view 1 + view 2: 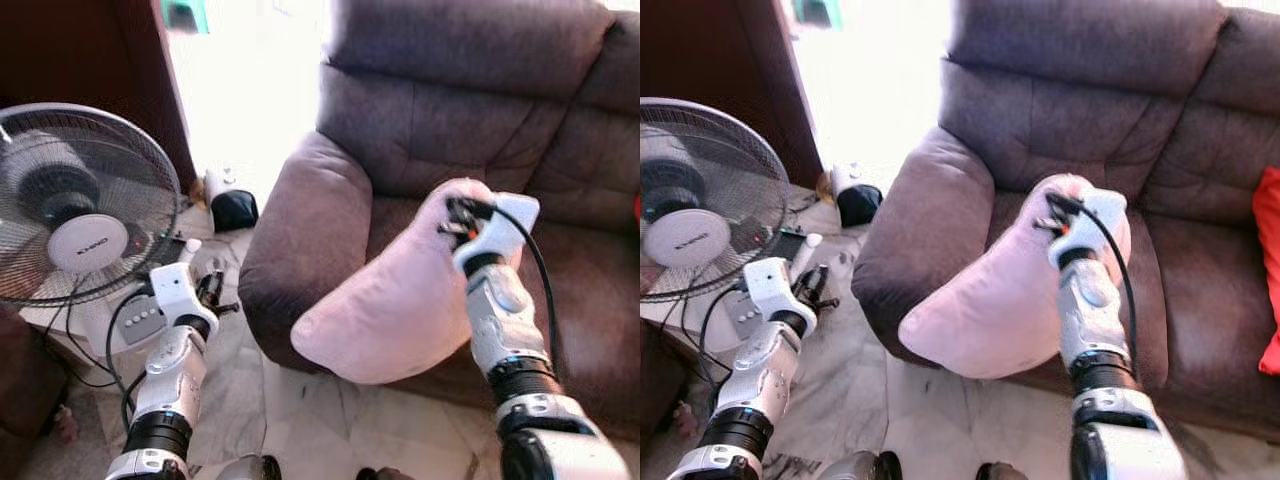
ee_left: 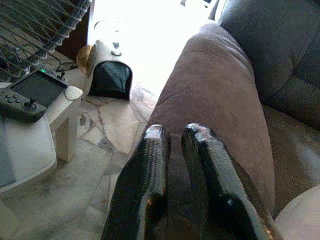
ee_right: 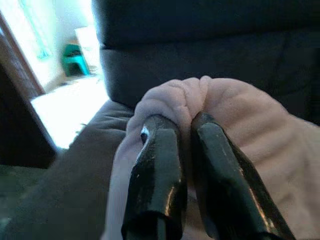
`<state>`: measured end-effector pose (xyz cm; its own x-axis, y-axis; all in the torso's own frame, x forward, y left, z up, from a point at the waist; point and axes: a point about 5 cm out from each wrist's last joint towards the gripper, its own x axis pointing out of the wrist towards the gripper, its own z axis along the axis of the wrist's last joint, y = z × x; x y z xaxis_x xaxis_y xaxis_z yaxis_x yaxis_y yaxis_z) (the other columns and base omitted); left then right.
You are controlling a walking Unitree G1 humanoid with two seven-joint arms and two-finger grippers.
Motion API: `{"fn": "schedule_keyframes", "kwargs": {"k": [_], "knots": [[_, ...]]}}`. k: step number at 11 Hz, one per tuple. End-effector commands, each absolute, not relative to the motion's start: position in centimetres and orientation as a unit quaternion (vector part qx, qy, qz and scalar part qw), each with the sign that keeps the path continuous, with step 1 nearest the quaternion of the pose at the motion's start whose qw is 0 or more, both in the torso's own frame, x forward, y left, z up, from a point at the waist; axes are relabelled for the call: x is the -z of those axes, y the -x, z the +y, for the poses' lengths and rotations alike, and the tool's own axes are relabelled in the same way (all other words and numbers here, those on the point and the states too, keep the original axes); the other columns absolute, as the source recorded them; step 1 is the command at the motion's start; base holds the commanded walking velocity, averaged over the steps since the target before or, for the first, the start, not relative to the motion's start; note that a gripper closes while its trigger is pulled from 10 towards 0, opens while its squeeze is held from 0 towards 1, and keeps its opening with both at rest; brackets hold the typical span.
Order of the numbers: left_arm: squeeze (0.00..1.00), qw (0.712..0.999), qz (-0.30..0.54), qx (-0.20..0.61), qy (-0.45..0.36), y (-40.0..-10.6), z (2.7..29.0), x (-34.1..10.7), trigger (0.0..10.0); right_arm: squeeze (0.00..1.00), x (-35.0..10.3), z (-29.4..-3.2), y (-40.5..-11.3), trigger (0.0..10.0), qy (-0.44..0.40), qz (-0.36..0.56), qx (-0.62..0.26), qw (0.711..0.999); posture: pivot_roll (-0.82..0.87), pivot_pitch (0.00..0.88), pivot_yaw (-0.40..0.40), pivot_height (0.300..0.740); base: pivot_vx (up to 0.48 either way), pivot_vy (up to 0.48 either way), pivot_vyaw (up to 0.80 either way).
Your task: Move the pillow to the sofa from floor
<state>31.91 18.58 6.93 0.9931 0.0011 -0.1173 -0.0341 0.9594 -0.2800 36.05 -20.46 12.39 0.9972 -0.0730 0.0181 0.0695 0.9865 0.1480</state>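
**Right wrist view: pillow pinched at the sofa's front**

Right wrist view gives me the clearest read: the right gripper point(image 3: 182, 125) is clamped on a bunched fold of the pink pillow point(image 3: 240, 115), both black fingers point(image 3: 155, 165) pressed into the fabric with almost no gap between them.

From the head cameras, I see the pillow point(image 1: 400, 290) held off the floor, draped against the front edge of the sofa point(image 1: 500, 100) seat, just inside its rolled armrest point(image 1: 300, 230). Its upper corner is in the grip; the lower end hangs past the seat front toward the marble floor point(image 1: 300, 400) (whether it touches the upholstery along its whole length I can't tell).

My left gripper point(image 2: 175, 145) hovers beside the outer face of the armrest, fingers drawn nearly together and holding nothing. Further out from the sofa on that side stands a fan point(image 1: 75, 200), with a handheld controller point(image 2: 30, 92) resting on a low white stand. A red cushion point(image 1: 1268, 280) lies at the sofa's far end.
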Motion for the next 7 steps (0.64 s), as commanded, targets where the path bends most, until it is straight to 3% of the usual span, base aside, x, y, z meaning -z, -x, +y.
{"fn": "schedule_keyframes", "kwargs": {"k": [1,4,5,7], "knots": [[0.00,0.988,0.060,0.000,0.139,-31.8,18.5,-7.1,10.0,0.00,-10.3,-21.9,-35.4,10.0,-0.048,0.042,0.079,0.995,0.10,0.062,-0.064,0.740,0.000,0.000,0.00],[0.00,0.971,0.040,0.058,0.228,-31.6,18.1,-8.6,10.0,0.00,-9.3,-22.4,-34.5,10.0,-0.030,0.053,0.097,0.993,0.11,0.049,-0.058,0.740,0.000,0.000,0.00],[0.00,0.984,0.052,0.084,0.151,-31.5,17.6,-8.3,10.0,0.00,-8.9,-22.4,-34.4,10.0,-0.029,0.056,0.095,0.994,0.11,0.046,-0.058,0.740,0.000,0.000,0.00],[0.00,0.989,0.048,0.078,0.115,-31.6,17.0,-8.2,10.0,0.00,-8.8,-21.6,-34.5,10.0,-0.031,0.053,0.086,0.994,0.11,0.043,-0.059,0.740,0.000,0.000,0.00]]}}
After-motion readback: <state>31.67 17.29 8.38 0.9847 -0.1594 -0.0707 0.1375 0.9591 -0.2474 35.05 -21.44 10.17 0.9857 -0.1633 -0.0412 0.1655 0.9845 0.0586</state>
